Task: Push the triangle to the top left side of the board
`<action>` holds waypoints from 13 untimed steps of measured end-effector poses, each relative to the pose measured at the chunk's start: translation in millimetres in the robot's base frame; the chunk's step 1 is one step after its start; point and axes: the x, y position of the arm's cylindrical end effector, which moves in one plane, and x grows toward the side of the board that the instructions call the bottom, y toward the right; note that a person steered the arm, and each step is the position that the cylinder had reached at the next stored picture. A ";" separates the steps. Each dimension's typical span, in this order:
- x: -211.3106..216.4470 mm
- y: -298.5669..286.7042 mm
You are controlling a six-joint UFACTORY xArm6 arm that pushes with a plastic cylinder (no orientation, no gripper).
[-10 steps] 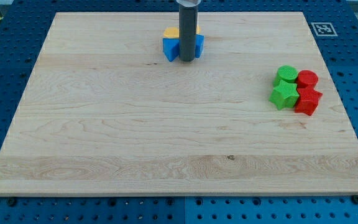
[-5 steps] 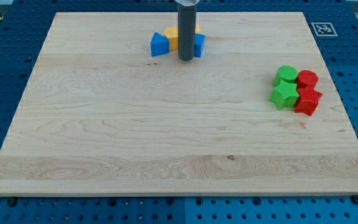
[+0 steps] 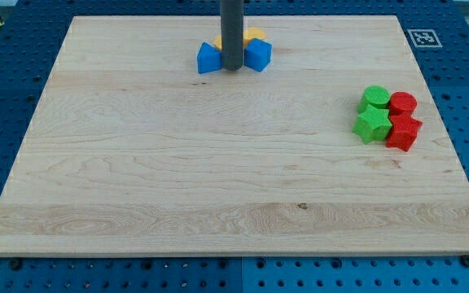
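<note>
A blue triangle block (image 3: 208, 58) lies near the top middle of the wooden board (image 3: 137, 163). My tip (image 3: 230, 68) rests on the board right next to the triangle's right side, between it and a blue cube-like block (image 3: 259, 54). Two orange blocks sit just behind them, partly hidden by the rod.
At the view's right is a tight cluster: a green round block (image 3: 374, 97), a green star-like block (image 3: 370, 124), a red round block (image 3: 402, 103) and a red block (image 3: 402, 132). A marker tag (image 3: 422, 37) sits beyond the board's top right corner.
The blue triangle slid left, away from the other blue block. My tip has moved left and a little up, now standing between the two blue blocks.
</note>
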 end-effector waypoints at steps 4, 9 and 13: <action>-18.4 -14.3; 25.3 -49.6; 51.1 -93.9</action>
